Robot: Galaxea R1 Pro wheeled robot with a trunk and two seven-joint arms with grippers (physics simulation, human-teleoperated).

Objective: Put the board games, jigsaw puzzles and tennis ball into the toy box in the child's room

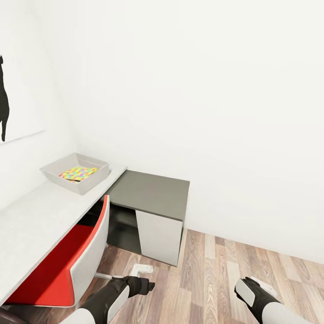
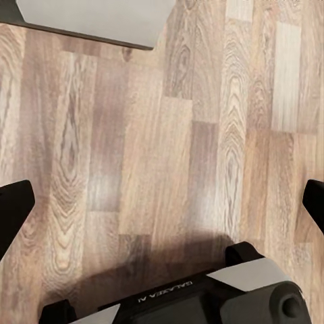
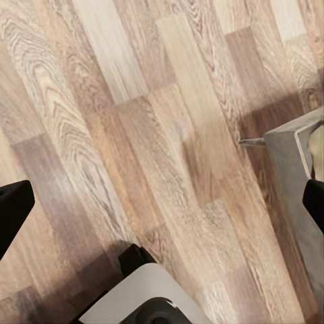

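Both arms hung low over the wood floor (image 1: 252,256), left gripper (image 2: 162,202) and right gripper (image 3: 162,202) spread wide and empty. On the table (image 1: 31,220), the toy box (image 1: 96,179) held a jigsaw puzzle (image 1: 77,173). Probably the robot was between fetches; next it must turn toward the remaining toys.

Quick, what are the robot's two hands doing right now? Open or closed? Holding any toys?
Left gripper: open, holding nothing, over the wood floor.
Right gripper: open, holding nothing, also over the floor.
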